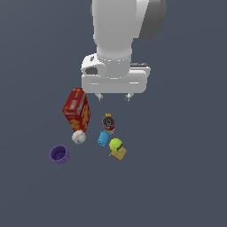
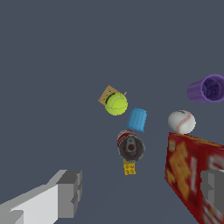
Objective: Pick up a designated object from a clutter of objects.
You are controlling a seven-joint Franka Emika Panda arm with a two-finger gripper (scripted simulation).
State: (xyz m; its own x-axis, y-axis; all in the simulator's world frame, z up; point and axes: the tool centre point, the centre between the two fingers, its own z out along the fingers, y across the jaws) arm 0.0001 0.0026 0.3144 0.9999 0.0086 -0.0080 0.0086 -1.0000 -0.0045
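Hovering above the clutter, my pincer (image 1: 114,96) spread wide and holding nothing, well clear of everything below. Target blue piece (image 1: 103,138) lies on its side on the table (image 1: 177,177), between the baseball (image 1: 79,137) and the tennis ball (image 1: 115,144), just beside the dark can (image 1: 108,123). Tennis ball sits on the tan square (image 1: 119,154). Red box (image 1: 76,109) stands tilted; purple cup (image 1: 59,154) sits apart from the rest.

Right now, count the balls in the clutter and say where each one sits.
2. The white baseball sits against the red box's base; the tennis ball rests on the tan square beside the blue piece. None looks hidden.
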